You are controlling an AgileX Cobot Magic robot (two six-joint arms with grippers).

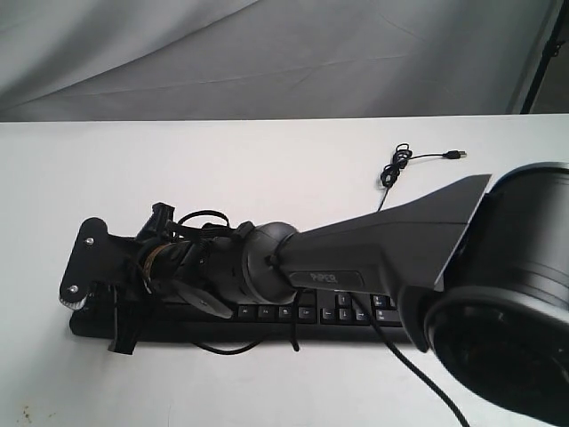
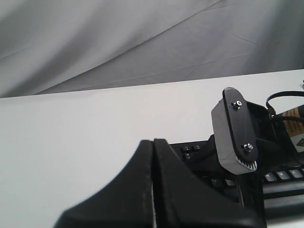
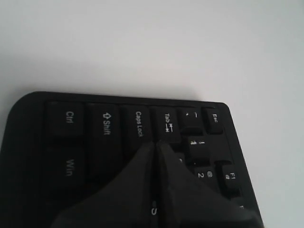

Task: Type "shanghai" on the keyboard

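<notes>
The black keyboard (image 1: pixel 267 313) lies along the near side of the white table (image 1: pixel 222 160), mostly covered by my right arm (image 1: pixel 373 245), which reaches across from the right. My right gripper (image 3: pixel 154 144) is shut with nothing in it. Its tip stands over the letter keys just past Caps Lock (image 3: pixel 138 124) and Tab (image 3: pixel 167 122), at the keyboard's (image 3: pixel 71 142) left end, and an "S" legend shows between the fingers. My left gripper (image 2: pixel 153 141) is shut and empty, beside the keyboard (image 2: pixel 190 149). It does not show in the exterior view.
The keyboard's thin cable (image 1: pixel 396 169) coils on the table behind it and ends in a USB plug (image 1: pixel 453 155). The right arm's grey camera mount (image 2: pixel 235 130) stands close in front of the left gripper. A grey cloth backdrop (image 1: pixel 267 53) hangs behind the table.
</notes>
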